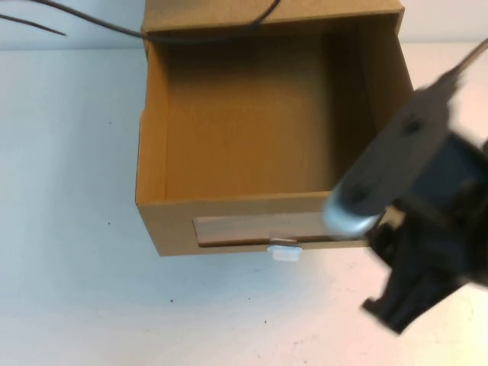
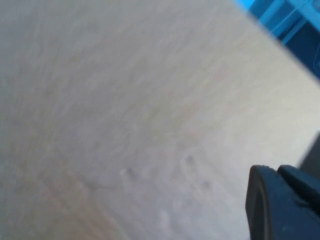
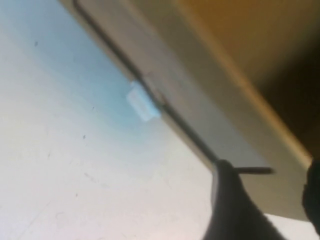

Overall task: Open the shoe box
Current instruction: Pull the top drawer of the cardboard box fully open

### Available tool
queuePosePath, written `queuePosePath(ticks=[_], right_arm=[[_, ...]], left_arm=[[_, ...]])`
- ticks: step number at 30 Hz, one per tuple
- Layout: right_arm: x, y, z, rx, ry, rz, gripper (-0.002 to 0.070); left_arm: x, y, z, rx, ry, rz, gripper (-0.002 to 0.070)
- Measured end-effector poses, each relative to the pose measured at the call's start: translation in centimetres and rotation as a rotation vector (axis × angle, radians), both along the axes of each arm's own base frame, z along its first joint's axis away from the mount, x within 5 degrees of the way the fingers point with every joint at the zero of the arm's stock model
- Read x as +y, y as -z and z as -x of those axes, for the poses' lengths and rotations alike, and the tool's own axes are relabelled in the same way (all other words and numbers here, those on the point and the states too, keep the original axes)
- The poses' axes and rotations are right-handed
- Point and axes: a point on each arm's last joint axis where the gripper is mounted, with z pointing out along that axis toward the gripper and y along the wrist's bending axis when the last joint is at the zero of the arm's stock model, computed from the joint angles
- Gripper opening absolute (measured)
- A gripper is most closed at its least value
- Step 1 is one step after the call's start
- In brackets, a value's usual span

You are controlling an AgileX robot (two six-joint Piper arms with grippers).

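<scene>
The brown cardboard shoe box (image 1: 152,137) stands open at the middle back of the white table, its inside bare and its lid (image 1: 267,11) tipped up behind. A pale strip (image 1: 259,227) runs along its front wall, with a small white tab (image 1: 284,252) below it. My right gripper (image 1: 396,297) hangs just off the box's front right corner. In the right wrist view it (image 3: 267,185) is open, nothing between its fingers, the front wall (image 3: 210,105) and the white tab (image 3: 142,105) just beyond. My left gripper (image 2: 280,200) shows only in its own wrist view, over a pale blurred surface.
The white table (image 1: 69,229) stretches to the left of the box and in front of it. Dark cables (image 1: 91,19) trail across the back left. A blue frame (image 2: 280,20) shows past the pale surface in the left wrist view.
</scene>
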Motion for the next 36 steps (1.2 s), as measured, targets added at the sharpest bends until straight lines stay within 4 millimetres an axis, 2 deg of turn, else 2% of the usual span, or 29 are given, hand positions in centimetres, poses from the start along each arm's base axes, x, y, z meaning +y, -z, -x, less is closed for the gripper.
queuePosePath(ticks=[4, 10, 12, 14, 18, 21, 26, 30, 36], right_arm=[[-2.1, -2.4, 0.6, -0.031, 0.039, -0.060, 0.0241], [-4.3, -4.0, -0.1, -0.150, 0.206, -0.068, 0.0088], [-4.8, -4.3, -0.7, -0.181, 0.256, -0.073, 0.0033], [-5.6, -4.5, -1.5, -0.186, 0.322, -0.078, 0.0008], [-8.5, -5.0, -3.8, -0.179, 0.509, -0.108, -0.0008], [-11.0, -5.0, -5.7, -0.165, 0.612, -0.150, -0.0010], [-14.4, -4.3, -7.8, -0.073, 0.682, -0.244, -0.0010], [-17.0, -3.5, -9.0, -0.016, 0.733, -0.327, -0.0012], [-17.7, -1.8, -9.3, 0.018, 0.688, -0.405, -0.0013]], left_arm=[[0.8, -4.0, 2.7, -0.100, 0.001, 0.029, -0.0005], [2.5, -8.8, 7.1, -0.236, -0.024, 0.019, -0.0005], [3.2, -10.1, 8.4, -0.282, -0.049, -0.004, -0.0005], [3.8, -11.2, 9.7, -0.324, -0.072, -0.022, -0.0005], [5.2, -13.6, 13.0, -0.400, -0.105, -0.041, -0.0005], [6.2, -14.3, 15.2, -0.418, -0.133, -0.073, -0.0005], [7.8, -12.5, 17.9, -0.355, -0.172, -0.179, -0.0005], [8.9, -9.5, 19.8, -0.315, -0.222, -0.233, -0.0005], [10.8, -3.9, 24.1, -0.397, -0.303, -0.203, -0.0005]])
